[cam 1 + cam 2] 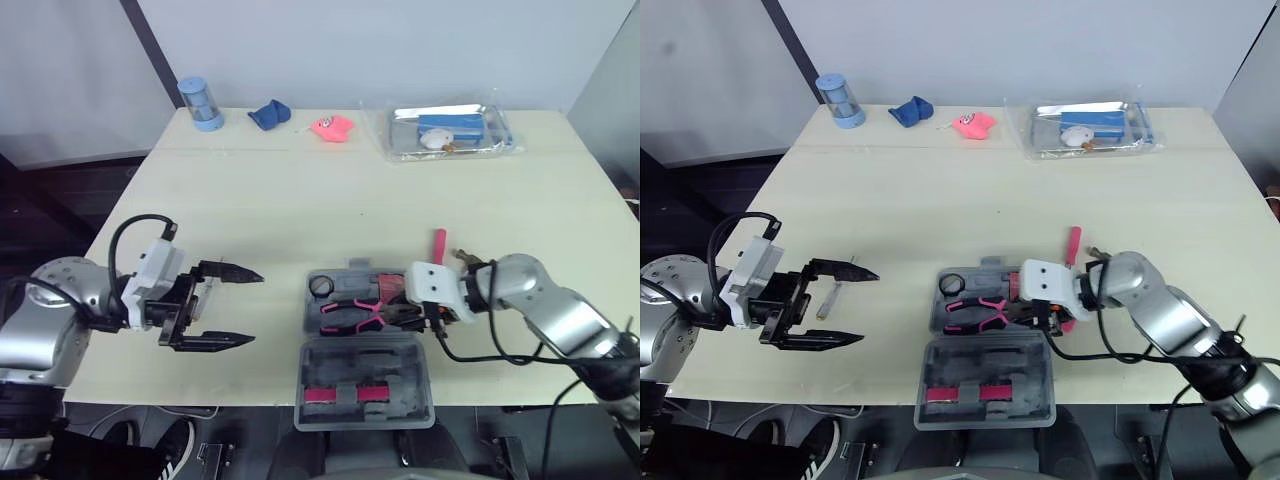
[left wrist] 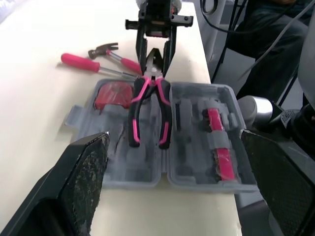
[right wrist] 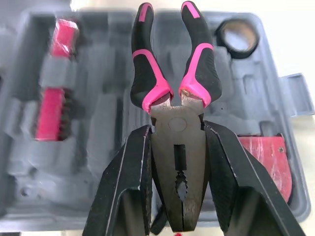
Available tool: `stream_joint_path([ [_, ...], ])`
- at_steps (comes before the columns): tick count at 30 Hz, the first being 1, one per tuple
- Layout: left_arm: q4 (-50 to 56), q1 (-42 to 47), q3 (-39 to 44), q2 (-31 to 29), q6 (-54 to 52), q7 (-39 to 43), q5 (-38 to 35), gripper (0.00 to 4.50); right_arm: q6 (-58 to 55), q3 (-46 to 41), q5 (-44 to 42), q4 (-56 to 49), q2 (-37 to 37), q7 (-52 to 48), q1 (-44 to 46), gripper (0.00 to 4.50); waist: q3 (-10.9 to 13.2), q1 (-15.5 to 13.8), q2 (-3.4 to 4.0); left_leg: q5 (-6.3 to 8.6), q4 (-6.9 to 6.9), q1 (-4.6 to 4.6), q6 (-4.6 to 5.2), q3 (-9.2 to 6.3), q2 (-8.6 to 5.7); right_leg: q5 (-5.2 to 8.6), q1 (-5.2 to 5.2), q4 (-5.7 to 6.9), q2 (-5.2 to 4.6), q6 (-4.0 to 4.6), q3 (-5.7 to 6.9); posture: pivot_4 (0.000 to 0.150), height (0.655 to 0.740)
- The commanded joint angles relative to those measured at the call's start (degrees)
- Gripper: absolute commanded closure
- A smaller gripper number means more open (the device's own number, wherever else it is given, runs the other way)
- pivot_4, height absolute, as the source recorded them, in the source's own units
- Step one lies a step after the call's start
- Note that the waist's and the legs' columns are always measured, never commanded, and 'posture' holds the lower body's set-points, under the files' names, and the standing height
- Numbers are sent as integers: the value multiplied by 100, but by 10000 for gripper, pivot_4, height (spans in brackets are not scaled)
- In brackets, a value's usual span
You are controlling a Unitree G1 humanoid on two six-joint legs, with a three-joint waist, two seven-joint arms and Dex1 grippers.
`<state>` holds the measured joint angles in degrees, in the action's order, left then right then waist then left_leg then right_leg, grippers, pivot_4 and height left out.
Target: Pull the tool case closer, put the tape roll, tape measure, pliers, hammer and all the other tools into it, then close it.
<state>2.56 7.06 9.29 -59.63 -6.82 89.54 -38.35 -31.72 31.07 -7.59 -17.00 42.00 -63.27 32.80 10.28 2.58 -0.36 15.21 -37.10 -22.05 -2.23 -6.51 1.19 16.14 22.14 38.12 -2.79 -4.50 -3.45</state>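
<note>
right tool [image 3: 175, 131] clamps pliers [image 3: 147, 78] head

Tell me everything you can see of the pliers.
The pliers have a dark metal head with serrated jaws and black handles with pink trim, slightly spread. The right claw grips the head from both sides, handles pointing away from it. They are held in the air over the tray of the open tool case.

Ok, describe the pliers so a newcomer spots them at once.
On the table, at its near edge, sits the open grey tool case. Held above its far half, which has a black tape roll and red tape measure, are the pliers: the one tool with twin black-and-pink handles, head gripped by the right pincer.
</note>
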Motion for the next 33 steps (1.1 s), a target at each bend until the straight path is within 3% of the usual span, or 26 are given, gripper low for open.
stream_joint_path([
  [1,-151,17,196,-113,110,296,-7,0,-175,304,444,241,-217,-20,398,35240,0,-1,0,0,0,-2,0,0,0,0,4,2,0,0,1,1500,7400],
  [12,-452,86,182,-221,245,296,53,0,-547,282,687,566,-738,100,616,35240,0,-2,0,0,-3,-12,0,0,-1,0,22,23,0,1,1,1500,7400],
  [18,-528,89,137,-235,323,296,90,0,-500,350,865,605,-705,33,658,35240,0,6,0,-3,-26,-70,-5,3,-3,0,93,67,-1,3,-1,1500,7400],
  [33,-621,191,9,-224,438,296,218,0,-475,559,1188,672,-1193,147,599,35240,0,99,-1,-3,-26,-70,-4,2,-3,0,95,73,0,4,0,1500,7400],
])
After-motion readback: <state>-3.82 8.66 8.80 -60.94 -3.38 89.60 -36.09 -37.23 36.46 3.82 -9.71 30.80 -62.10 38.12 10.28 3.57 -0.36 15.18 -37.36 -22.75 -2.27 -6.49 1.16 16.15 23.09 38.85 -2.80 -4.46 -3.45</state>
